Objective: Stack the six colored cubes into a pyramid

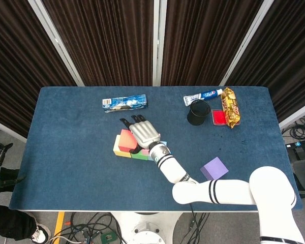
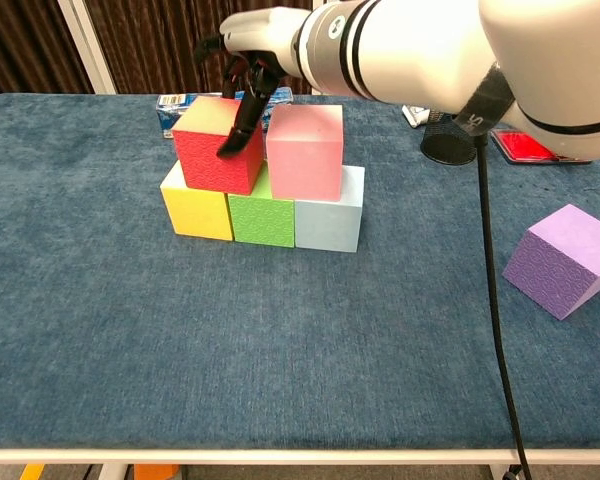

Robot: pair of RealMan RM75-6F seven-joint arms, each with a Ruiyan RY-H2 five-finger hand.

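Observation:
Three cubes form a bottom row: yellow (image 2: 198, 208), green (image 2: 262, 215) and light blue (image 2: 330, 220). On top of them sit a red cube (image 2: 217, 152) and a pink cube (image 2: 305, 150), side by side. My right hand (image 2: 258, 45) hovers over this upper pair with its fingers spread. One fingertip (image 2: 230, 147) is in front of the red cube's front face. From the head view the hand (image 1: 142, 132) covers the pink cube and the red cube (image 1: 124, 140) shows at its left. A purple cube (image 2: 562, 260) lies alone at the right. The left hand shows at the left edge of the head view.
At the back right stand a black cup (image 1: 199, 113), a toothpaste tube (image 1: 203, 95), a snack pack (image 1: 230, 107) and a red box (image 1: 218, 117). A blue-white package (image 1: 124, 102) lies behind the stack. My right arm (image 2: 460, 50) stretches across above the table's right half.

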